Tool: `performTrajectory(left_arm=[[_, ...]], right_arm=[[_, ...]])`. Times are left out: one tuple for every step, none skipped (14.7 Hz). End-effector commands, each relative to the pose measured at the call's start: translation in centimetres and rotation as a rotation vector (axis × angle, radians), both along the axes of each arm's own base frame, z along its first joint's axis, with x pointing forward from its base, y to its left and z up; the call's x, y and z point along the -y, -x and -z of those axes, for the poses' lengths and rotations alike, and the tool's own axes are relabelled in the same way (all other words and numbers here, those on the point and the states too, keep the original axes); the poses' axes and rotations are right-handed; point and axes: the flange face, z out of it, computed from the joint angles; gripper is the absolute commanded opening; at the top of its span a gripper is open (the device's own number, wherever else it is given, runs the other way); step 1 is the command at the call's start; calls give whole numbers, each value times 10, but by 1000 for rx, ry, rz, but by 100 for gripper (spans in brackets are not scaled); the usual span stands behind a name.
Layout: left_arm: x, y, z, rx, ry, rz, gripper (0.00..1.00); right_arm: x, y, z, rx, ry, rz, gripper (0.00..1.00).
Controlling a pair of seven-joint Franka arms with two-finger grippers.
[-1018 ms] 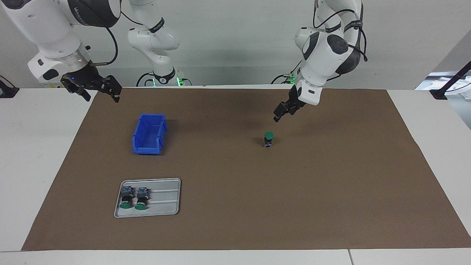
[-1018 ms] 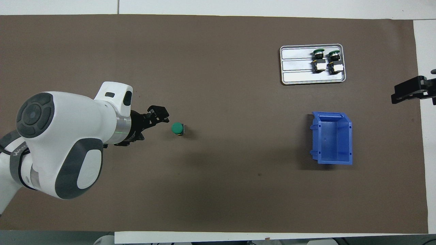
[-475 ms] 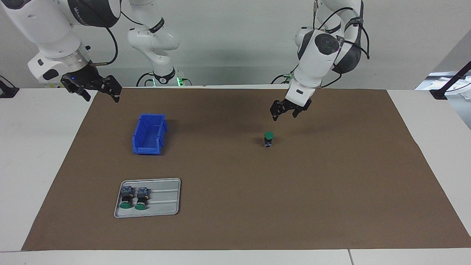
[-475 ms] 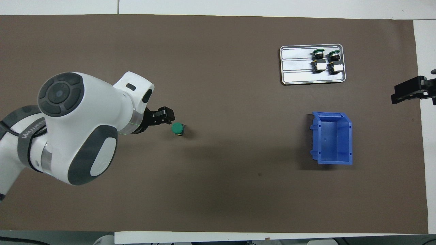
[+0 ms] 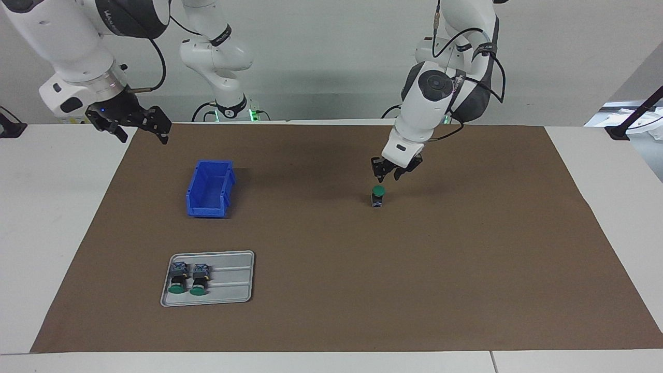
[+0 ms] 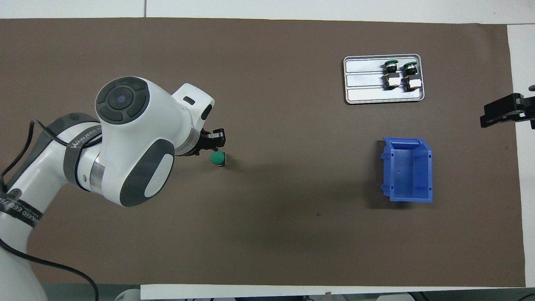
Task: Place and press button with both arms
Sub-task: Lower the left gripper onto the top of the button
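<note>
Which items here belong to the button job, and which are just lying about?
In the job:
- button, upright on the mat
- left gripper, just above its green cap
- right gripper, waiting

Lying about:
- blue bin
- tray with two spare buttons

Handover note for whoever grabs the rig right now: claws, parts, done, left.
Left claw: open, empty, just above the green cap of the upright button on the brown mat, not touching it as far as the facing view shows.
Right claw: open, empty, waiting above the mat's edge at the right arm's end.
Two spare buttons lie in the metal tray; blue bin is empty.
Done: one button stands placed.
Left: the press.
</note>
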Motion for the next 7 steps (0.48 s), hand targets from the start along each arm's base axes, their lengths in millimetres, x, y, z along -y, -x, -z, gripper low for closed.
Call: performTrajectory(left_arm=[[6, 8, 8, -13, -34, 25, 6], [6, 11, 14, -18, -38, 25, 5], [6, 13, 17, -20, -40, 21, 4], [6, 14, 20, -19, -41, 19, 3], [6, 14, 22, -20, -41, 16, 3], [6, 14, 28, -19, -42, 14, 3], [8, 14, 33, -13, -38, 14, 3]], right_arm=[[0, 8, 0, -2, -7, -17, 99], [0, 8, -1, -2, -7, -16, 99], [0, 8, -1, -2, -7, -16, 99], [0, 8, -1, -2, -7, -16, 99], [1, 8, -1, -3, -6, -16, 99], [1, 8, -1, -3, -6, -16, 99], [0, 8, -1, -3, -7, -18, 99]])
